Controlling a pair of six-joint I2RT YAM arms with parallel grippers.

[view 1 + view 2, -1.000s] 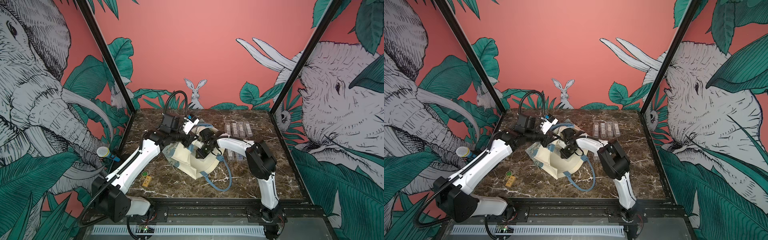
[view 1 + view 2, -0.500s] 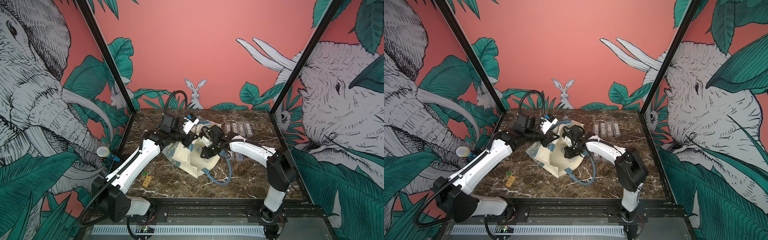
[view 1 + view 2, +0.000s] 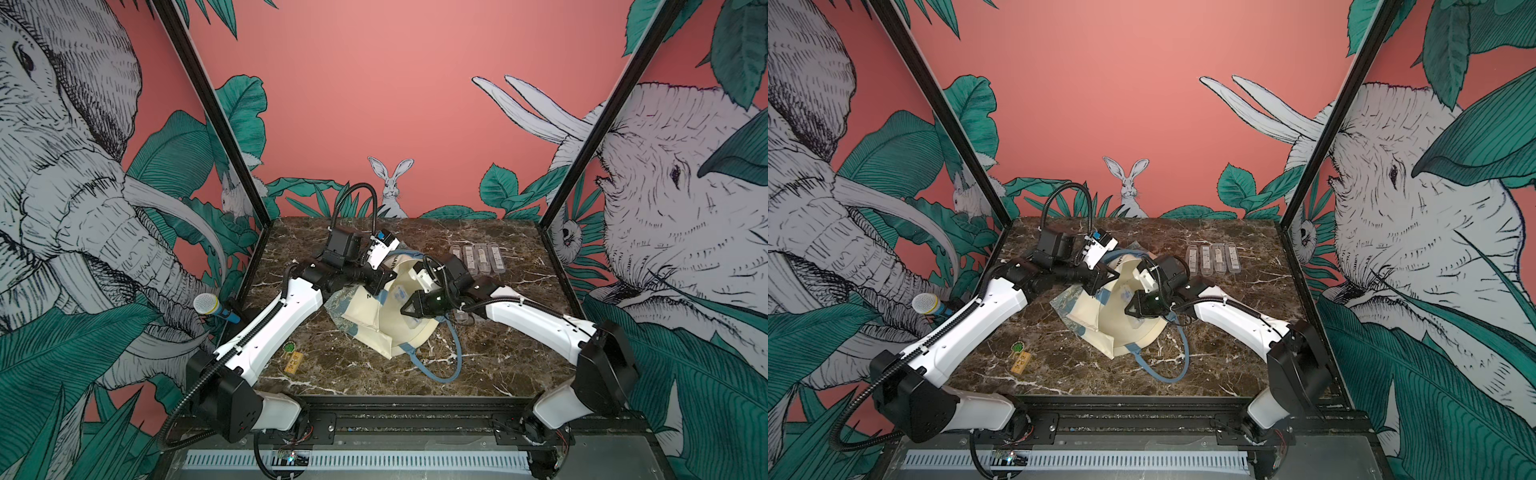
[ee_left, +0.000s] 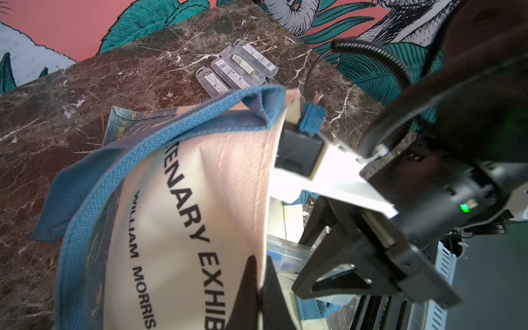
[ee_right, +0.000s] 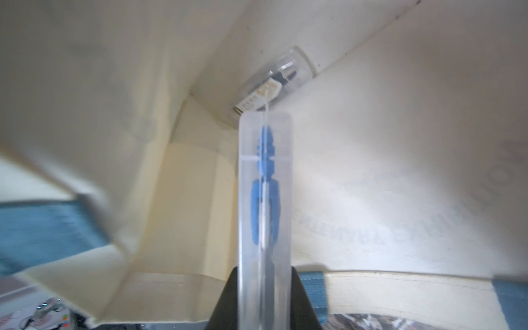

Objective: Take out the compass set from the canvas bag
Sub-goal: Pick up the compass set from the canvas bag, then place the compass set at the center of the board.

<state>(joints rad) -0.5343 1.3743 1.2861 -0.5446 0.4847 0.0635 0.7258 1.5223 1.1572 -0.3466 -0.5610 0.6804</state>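
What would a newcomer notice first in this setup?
The cream canvas bag lies on the marble table, rim pinched up by the left gripper. The right gripper, at the bag's mouth, grips a clear case with a blue compass inside. Four similar cases sit in a row farther back.

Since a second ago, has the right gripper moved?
Yes: the right gripper, holding a compass set, has moved down into the bag's mouth.
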